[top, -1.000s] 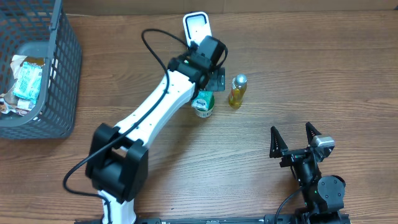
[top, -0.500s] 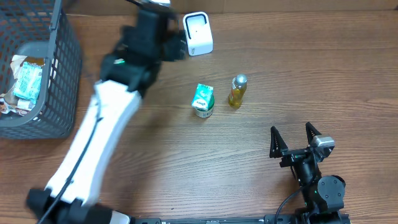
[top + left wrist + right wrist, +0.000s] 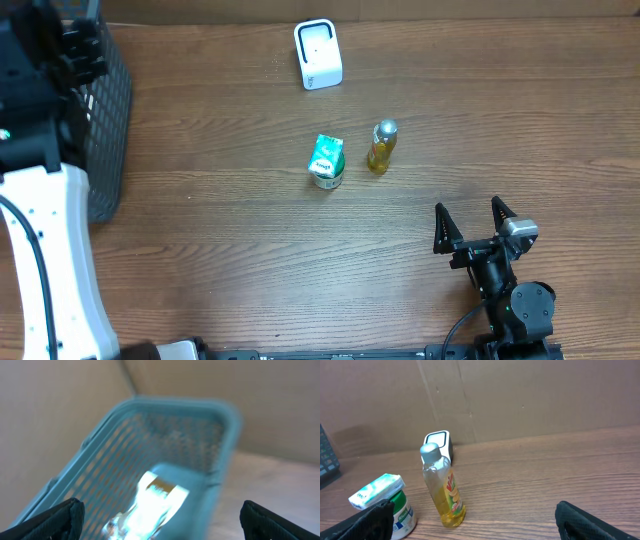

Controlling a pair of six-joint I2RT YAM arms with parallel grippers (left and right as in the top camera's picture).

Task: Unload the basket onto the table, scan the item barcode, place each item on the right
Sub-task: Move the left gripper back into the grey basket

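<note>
Both grippers are wide open. My left gripper (image 3: pixel 160 520) hangs over the basket (image 3: pixel 108 120) at the upper left edge of the overhead view, with a blurry shiny packet (image 3: pixel 150 497) inside. The right gripper (image 3: pixel 467 214) sits lower right, with plenty of bare table (image 3: pixel 250 260) around it. At centre frame, the green carton (image 3: pixel 326 160) and the yellow bottle (image 3: pixel 380 147) stand just beside each other, not touching. The scanner (image 3: pixel 318 54) is top centre, with open wood between it and them.
</note>
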